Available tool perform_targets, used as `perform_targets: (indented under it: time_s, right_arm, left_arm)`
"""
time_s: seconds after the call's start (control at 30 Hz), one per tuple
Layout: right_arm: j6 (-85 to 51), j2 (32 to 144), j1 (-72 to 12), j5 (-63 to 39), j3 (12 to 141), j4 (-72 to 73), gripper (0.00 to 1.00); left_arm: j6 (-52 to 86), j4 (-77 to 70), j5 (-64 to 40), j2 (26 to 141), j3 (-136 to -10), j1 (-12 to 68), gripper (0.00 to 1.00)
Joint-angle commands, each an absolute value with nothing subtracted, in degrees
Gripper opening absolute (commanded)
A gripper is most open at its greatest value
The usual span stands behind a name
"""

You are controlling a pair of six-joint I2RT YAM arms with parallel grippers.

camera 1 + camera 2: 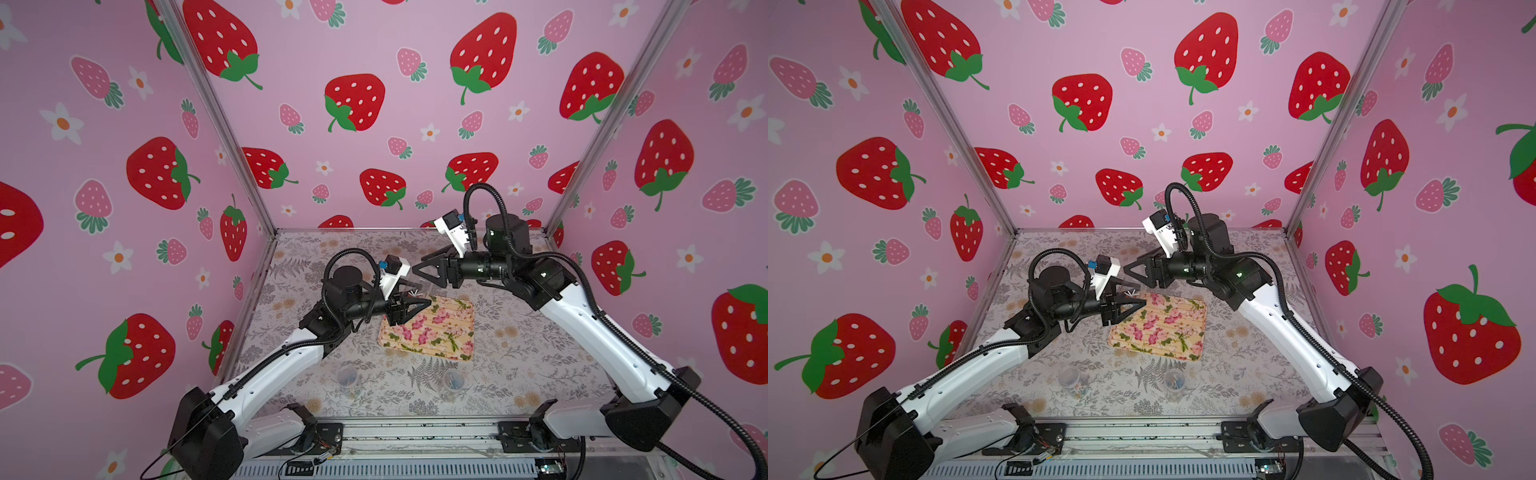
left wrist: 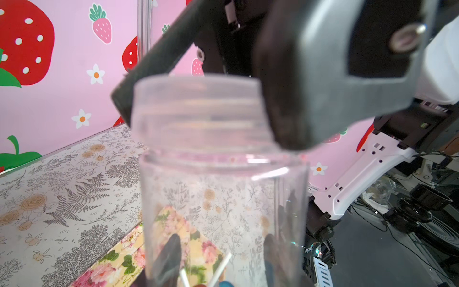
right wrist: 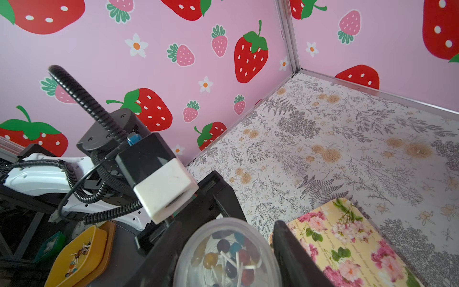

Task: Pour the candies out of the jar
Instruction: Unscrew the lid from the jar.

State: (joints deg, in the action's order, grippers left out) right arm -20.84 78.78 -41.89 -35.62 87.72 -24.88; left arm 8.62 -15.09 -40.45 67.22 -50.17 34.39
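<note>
Left wrist view: left hand (image 2: 222, 238) grips jar (image 2: 223, 193); right hand (image 2: 202, 116) straddles lid (image 2: 196, 94), grip unclear; tray (image 2: 116, 263) close by.

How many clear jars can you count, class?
3. One jar in the left gripper, above the table; two front jars standing apart near its front edge. None seems hidden.

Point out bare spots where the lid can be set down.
Free: the table between the tray and the right arm; the gap between the near jars. Crowded: the tray's far left corner, where the left end effector and right end effector meet at the jar.
</note>
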Motion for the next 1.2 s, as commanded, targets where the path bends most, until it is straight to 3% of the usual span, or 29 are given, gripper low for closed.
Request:
perform_targets:
  time_s: [0.0,0.43,0.9,1.17]
  right_arm:
    - [-17.8,78.1,-42.0,-35.8,88.5,-26.1,0.49]
    - [0.7,83.2,-36.3,-59.2,96.2,-22.6,0.47]
    - [4.4,85.7,-36.0,-64.2,98.4,-23.5,0.51]
    - [4.1,83.9,-35.9,-61.8,97.1,-23.6,0.81]
  left_arm:
    - [8.2,-17.9,-41.8,66.8,-51.8,34.5,0.45]
    - [9.3,-15.4,-45.7,66.2,-54.2,34.5,0.45]
    - [9.8,-15.6,-46.0,66.4,-55.1,34.6,0.46]
    - [9.5,-16.1,-45.1,66.0,-54.2,34.5,0.46]
